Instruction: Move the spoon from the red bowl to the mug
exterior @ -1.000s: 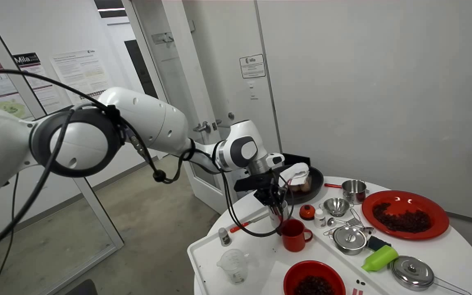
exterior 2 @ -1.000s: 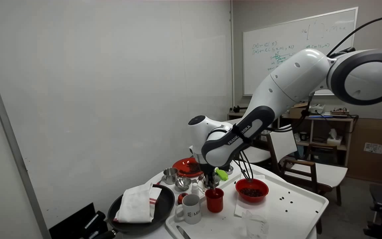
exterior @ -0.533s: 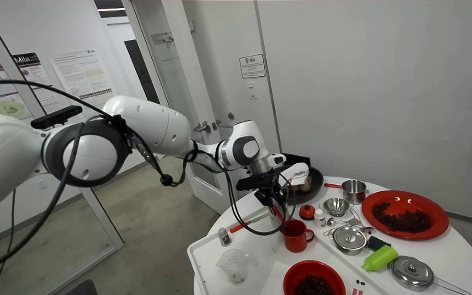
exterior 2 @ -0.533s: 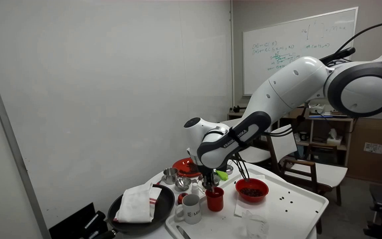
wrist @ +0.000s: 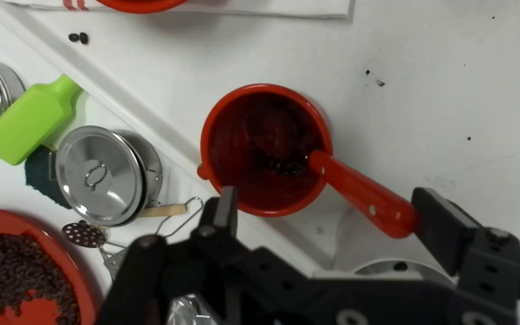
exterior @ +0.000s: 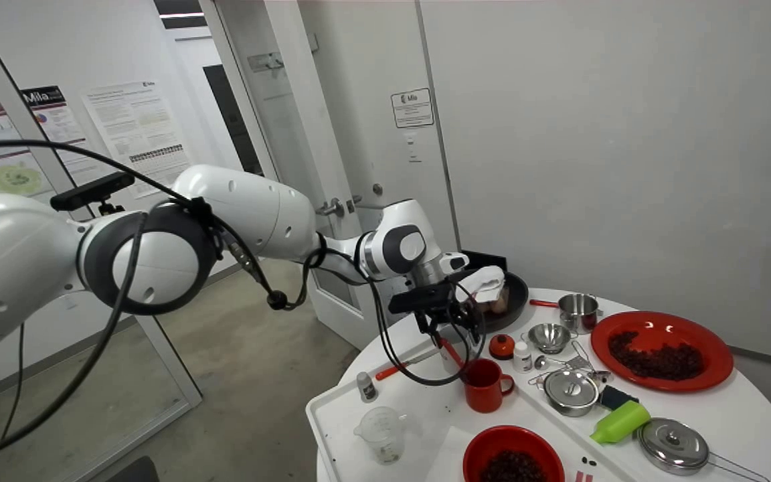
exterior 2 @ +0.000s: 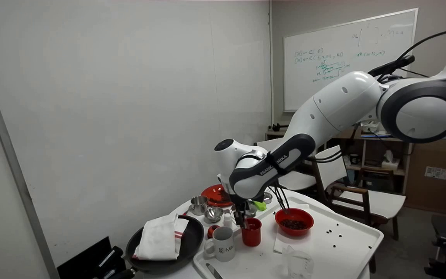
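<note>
In the wrist view the spoon's red handle (wrist: 359, 194) slants out over the rim of the red mug (wrist: 224, 149); its head is down inside, hard to make out among dark beans. My gripper (wrist: 327, 201) is open above the mug, its fingers wide apart. The handle's end lies against or very close to the right-hand finger (wrist: 443, 221) in that picture, and nothing is clamped. The handle (exterior: 451, 351) also shows below the gripper in an exterior view. The red bowl (exterior 2: 294, 233), with beans in it, stands on the tray beside the mug.
A grey-white mug (exterior 2: 223, 244) stands close beside the red one. Nearby are a measuring jug (exterior: 382, 435), a knife (exterior 2: 213, 270) and a lidded pot (wrist: 102, 176). A red dish of beans (exterior: 720, 355) and a pan (exterior 2: 198, 236) lie beyond the tray.
The jaws have spread and let go of the spoon handle, which now leans on the mug's rim. The arm has shifted slightly, and the red mug has moved a little.
</note>
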`<action>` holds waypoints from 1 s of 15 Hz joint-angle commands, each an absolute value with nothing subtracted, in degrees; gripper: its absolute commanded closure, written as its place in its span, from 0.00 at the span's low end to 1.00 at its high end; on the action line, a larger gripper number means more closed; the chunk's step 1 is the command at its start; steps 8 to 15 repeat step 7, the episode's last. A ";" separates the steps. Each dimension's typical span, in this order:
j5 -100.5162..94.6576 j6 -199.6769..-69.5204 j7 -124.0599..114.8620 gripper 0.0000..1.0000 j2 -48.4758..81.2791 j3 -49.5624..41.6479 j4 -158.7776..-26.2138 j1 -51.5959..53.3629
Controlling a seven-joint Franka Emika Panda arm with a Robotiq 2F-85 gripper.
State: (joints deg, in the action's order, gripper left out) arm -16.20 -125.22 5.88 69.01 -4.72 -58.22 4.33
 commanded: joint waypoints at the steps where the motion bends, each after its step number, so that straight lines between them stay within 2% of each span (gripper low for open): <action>1: -16.51 -126.17 5.55 0.00 65.96 -5.07 -60.72 4.31; 2: -16.83 -126.85 4.55 0.00 64.58 -5.67 -62.35 4.45; 3: -15.93 -125.62 5.76 0.00 68.63 -5.16 -57.72 4.39; 15: -16.06 -125.66 5.66 0.00 66.76 -5.52 -58.96 4.22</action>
